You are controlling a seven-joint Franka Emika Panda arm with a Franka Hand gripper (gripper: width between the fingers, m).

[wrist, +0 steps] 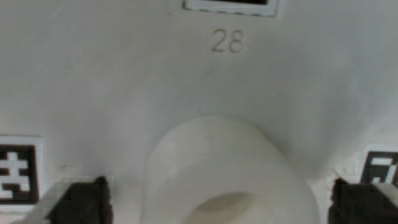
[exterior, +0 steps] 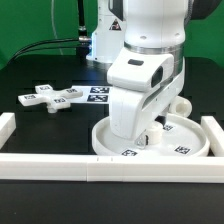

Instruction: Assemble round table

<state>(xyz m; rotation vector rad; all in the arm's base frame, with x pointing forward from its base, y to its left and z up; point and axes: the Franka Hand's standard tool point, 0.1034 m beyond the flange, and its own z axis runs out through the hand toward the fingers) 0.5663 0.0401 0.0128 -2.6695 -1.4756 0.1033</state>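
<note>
White plastic disc (exterior: 104,140) sits in the bench corner on the exterior view's right, at the edge nearest that camera and hemmed by the rails (exterior: 60,165). My gripper (exterior: 150,135) is down inside its rim, jaws spread either side of the central hub, fingers (wrist: 80,200) clear of it. The leg lies on its side behind the disc; I see nothing but the hub in there. Reads as letting go of the disc, set in the corner. Next: lift clear of the disc, then go for the leg. Cross base (exterior: 50,97) waits toward the exterior view's left edge, well apart.
</note>
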